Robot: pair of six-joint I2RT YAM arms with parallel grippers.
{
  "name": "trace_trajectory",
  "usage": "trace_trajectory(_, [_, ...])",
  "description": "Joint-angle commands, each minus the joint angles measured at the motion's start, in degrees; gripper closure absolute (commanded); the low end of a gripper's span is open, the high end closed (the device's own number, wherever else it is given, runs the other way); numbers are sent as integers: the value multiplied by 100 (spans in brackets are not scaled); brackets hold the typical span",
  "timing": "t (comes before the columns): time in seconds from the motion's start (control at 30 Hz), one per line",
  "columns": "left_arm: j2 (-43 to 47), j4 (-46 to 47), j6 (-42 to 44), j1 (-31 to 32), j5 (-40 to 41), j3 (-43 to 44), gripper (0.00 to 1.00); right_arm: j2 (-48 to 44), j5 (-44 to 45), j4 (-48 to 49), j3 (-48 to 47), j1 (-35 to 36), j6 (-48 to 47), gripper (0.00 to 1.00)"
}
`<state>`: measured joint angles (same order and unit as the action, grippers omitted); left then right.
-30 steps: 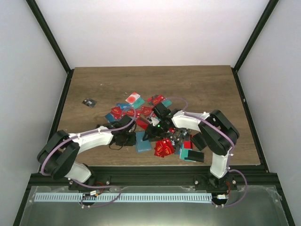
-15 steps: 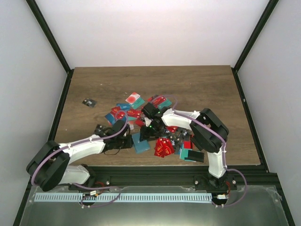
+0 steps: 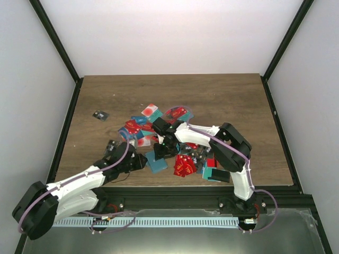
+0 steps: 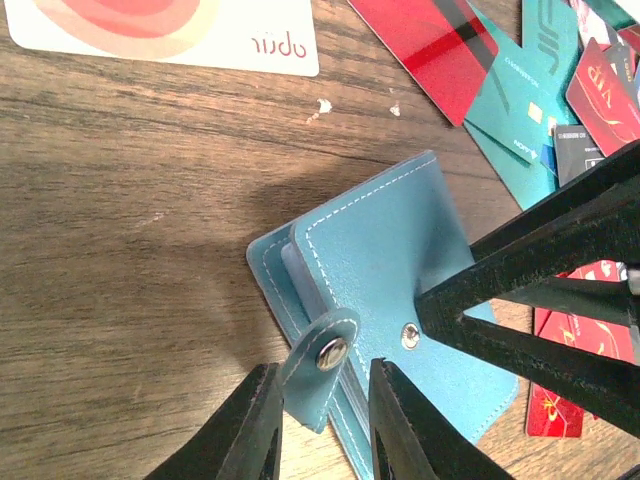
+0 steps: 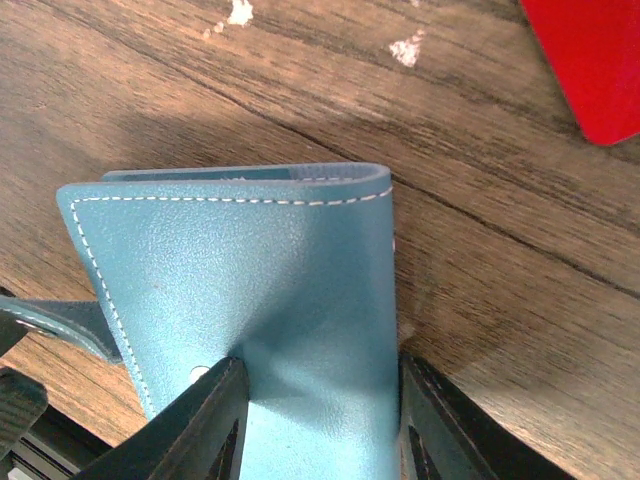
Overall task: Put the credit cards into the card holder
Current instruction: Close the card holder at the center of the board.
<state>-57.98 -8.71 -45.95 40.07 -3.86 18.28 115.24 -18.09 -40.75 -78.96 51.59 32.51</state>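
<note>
Two tools, one card holder. The left tool [image 4: 320, 425] is nearest, its fingers on either side of the holder's snap strap [image 4: 325, 355]. The gap is narrow, and I can't tell if it pinches the strap or only straddles it. The strap is unsnapped. The teal card holder [image 4: 390, 270] lies on the table [image 3: 222, 95] near the front edge, between both tools. The right tool [image 5: 320, 420] reaches in from the far side, one finger on the holder's cover and the other beside its edge, so it is not pinching it.

Just right of the holder is a red heap of credit cards [image 3: 185, 165], then a pile of loose teal, black and red cards. Behind them is the main spread of cards, mostly red. At least ten show, but there's no full count: they overlap and the right arm [image 3: 212, 135] covers some.

The left wrist view picks out one white card with a red blot [image 4: 160, 30], one red card with a dark stripe [image 4: 430, 45] and overlapping teal cards [image 4: 520, 110]. One small dark item [image 3: 100, 115] lies apart at far left.
</note>
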Motion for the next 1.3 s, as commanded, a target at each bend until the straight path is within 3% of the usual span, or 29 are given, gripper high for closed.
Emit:
trace_trajectory(0.0, [182, 234, -103, -4, -138, -132, 73, 654, 710, -333, 232, 105, -70, 56])
trace_trajectory(0.1, [220, 349, 50, -3, -445, -63, 72, 677, 638, -278, 196, 105, -109, 57])
trace_trajectory(0.3, [148, -1362, 223, -183, 352, 1400, 72, 572, 487, -84, 231, 105, -261, 57])
trace_trajectory(0.47, [-1190, -2195, 1106, -988, -856, 2480, 83, 452, 333, 198, 345, 104, -332, 57])
trace_trajectory(0.6, [-2316, -2482, 1871, -1133, -2127, 2940, 89, 399, 299, 353, 355, 105, -374, 57])
trace_trajectory(0.83, [-3180, -2786, 2600, -1164, -2728, 3203, 91, 218, 257, 627, 409, 105, -414, 57])
trace_trajectory(1.1, [-3395, -2821, 2548, -1370, -2029, 3286, 94, 14, 285, 886, 629, 90, -448, 57])
trace_trajectory(1.27, [-3196, -2668, 2583, -1465, -2238, 3345, 93, 87, 239, 922, 660, 75, -482, 57])
